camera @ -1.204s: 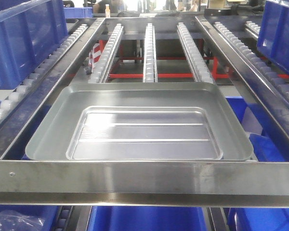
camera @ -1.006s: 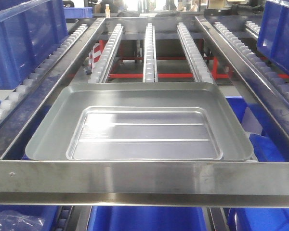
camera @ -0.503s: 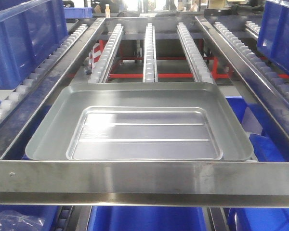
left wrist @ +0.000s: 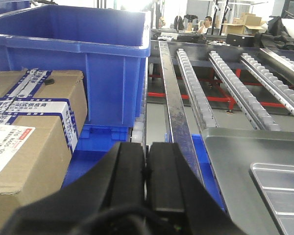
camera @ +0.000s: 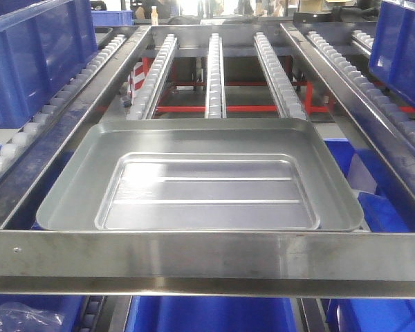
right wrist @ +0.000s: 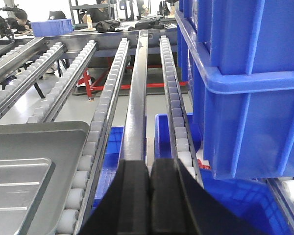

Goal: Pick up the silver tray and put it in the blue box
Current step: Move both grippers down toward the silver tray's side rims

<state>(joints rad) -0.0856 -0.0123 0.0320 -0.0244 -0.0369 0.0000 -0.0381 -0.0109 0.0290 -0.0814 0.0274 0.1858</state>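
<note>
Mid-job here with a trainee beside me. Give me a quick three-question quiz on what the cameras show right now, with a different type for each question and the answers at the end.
1. True or false: the silver tray lies on the roller rails, and no pincer touches it.
2. Pick one. The left pincer and the right pincer are: A) wide open, B) shut and empty, C) shut on the tray.
3. Short answer: in the left wrist view, what colour is the crate beside the cardboard box?
Key: 1 true; 2 B; 3 blue.
</note>
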